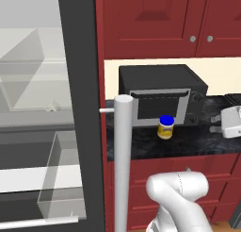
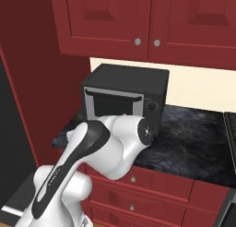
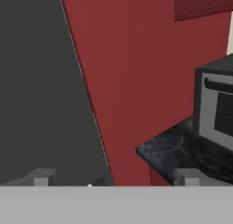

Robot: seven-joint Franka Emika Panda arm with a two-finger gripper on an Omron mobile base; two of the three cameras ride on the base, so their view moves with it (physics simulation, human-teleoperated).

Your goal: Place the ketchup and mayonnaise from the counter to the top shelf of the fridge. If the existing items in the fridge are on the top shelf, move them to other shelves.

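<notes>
The mayonnaise jar, pale yellow with a blue lid, stands upright on the dark counter just in front of the toaster oven. To its left the fridge is open, showing glass shelves and clear bins. My gripper is open, its two fingertips far apart with nothing between them. It faces the dark fridge side and a red cabinet panel, with the counter corner to the right. My arm covers the counter's left part in the right base view.
The fridge door's grey bar handle stands upright between the fridge and the counter. My white gripper shows at the counter's right in the left base view. Red wall cabinets hang above, and red drawers run below the counter.
</notes>
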